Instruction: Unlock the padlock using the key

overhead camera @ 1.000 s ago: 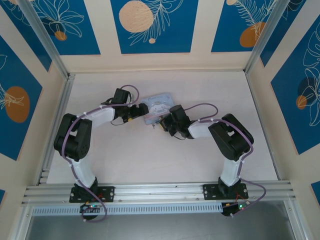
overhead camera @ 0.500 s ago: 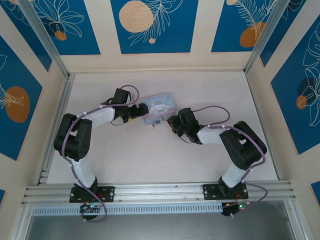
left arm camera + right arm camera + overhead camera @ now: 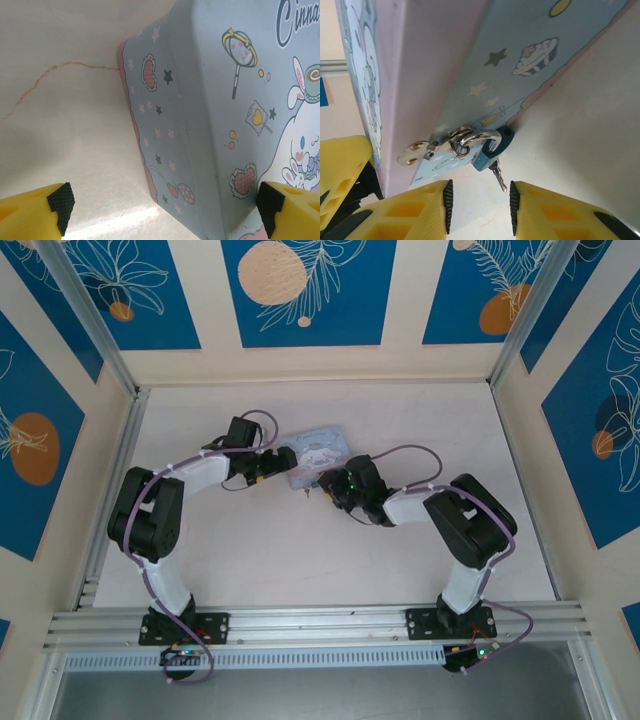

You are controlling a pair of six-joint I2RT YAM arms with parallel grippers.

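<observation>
Straddles tin box with wide left gripper, seemingly steadying it; aims half-parted, empty right gripper at key in padlock.

Pale tabletop with perhaps a hairline crack, cream walls, blue floral panels, aluminium rail.

Key in padlock on tin box hasp, box on table.

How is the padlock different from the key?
The padlock is chunky and blue with a shiny loop; the key is a thin silvery sliver. The padlock hangs from the clasp on the tin box; the key sticks out of the padlock. Both are tiny beside the box.
</observation>
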